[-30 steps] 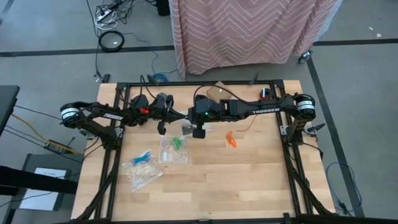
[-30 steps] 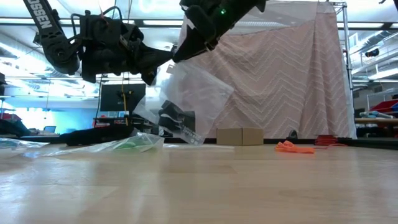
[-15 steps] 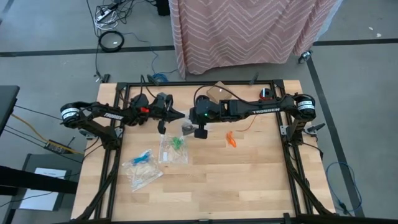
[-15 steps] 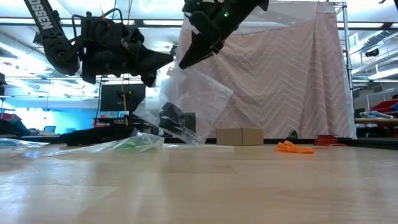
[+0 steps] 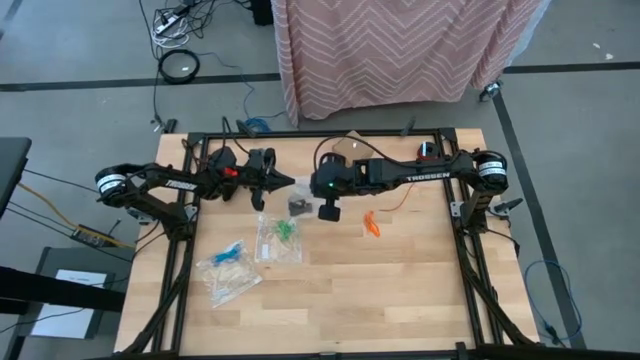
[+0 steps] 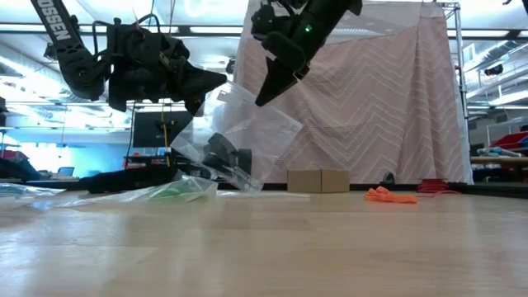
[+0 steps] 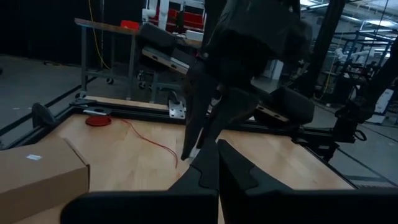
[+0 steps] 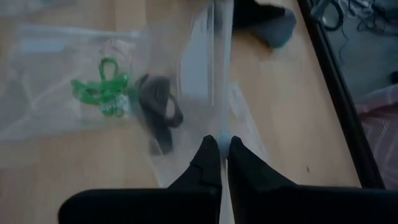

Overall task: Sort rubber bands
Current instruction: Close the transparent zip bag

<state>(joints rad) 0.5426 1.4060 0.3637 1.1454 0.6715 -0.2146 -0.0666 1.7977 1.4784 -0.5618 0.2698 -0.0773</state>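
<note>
Both claws, left claw (image 6: 216,80) and right claw (image 8: 219,144), pinch the clear bag (image 6: 247,140) aloft between them, so black rubber bands (image 6: 224,156) settle below.

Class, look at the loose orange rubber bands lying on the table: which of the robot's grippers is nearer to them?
The right. The right gripper is up near table centre, a short way left of the orange rubber bands; the left gripper sits farther left still.

A clear glossy plastic bag (image 6: 247,132) hangs above the smooth pale wood table (image 5: 400,280).
</note>
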